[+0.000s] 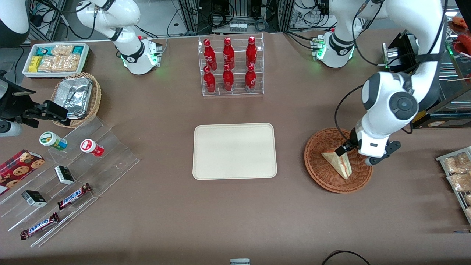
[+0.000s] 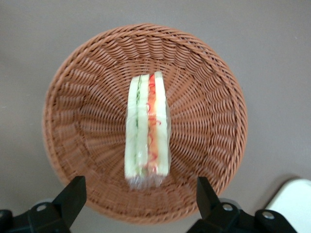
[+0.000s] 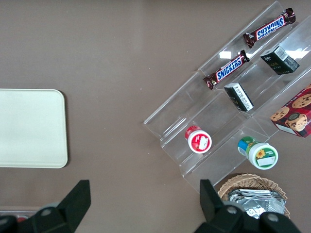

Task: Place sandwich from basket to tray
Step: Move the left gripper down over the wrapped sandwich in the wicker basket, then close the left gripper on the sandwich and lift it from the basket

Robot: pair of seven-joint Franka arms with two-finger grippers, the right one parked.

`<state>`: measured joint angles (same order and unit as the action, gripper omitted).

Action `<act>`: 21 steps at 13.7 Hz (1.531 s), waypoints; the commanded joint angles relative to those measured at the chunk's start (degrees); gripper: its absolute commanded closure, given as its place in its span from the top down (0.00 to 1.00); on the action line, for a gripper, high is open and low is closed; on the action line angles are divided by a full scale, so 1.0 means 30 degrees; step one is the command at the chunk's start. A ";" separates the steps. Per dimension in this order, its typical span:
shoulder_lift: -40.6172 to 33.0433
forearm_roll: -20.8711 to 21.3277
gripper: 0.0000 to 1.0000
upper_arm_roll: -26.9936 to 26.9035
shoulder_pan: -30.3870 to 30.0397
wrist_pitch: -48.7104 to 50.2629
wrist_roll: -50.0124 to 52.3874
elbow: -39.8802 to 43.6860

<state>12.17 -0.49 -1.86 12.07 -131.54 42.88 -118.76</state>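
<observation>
Hovering over the basket (image 1: pixel 333 173), my left gripper (image 1: pixel 355 154) hangs with its fingers (image 2: pixel 72 196) spread wide, one to each side of the sandwich (image 2: pixel 147 130) and touching neither it nor the wicker. I see the arm bent sharply at the elbow, its forearm coming down from the working arm's end of the table, the wrist pointing straight down at the basket. Sweeping the front view from its left edge, I read a brown table (image 1: pixel 154 206) carrying a white bin of snack packets (image 1: pixel 56 59), a smaller wicker basket with foil packs (image 1: pixel 76 96), and a clear stepped stand (image 1: pixel 110 154) with two small tubs, dark little boxes and two Snickers bars (image 1: pixel 73 196); a cookie box (image 1: pixel 18 165) lies beside it. Farther along stands a clear rack of red bottles (image 1: pixel 230 66), and nearer the camera than that rack lies the cream tray (image 1: pixel 234 151), bare on top. Next comes the reddish-brown basket, just beside the tray but apart from it, with the sandwich resting inside upright on its edge in the front view, its cut edge with red and green layers facing up toward the wrist camera. Cables and equipment racks fill the room past the table's edge.
</observation>
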 commanded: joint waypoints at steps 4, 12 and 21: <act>0.0629 0.0368 1.00 -0.0114 0.0136 -0.3615 0.0796 -0.2280; 0.1802 0.0338 0.03 -0.0085 0.0165 -0.4348 0.1615 -0.1198; -0.0455 0.1627 0.00 0.0323 0.1743 0.6361 0.1264 0.3861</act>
<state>12.17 3.15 -1.38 14.85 -120.46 45.88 -112.86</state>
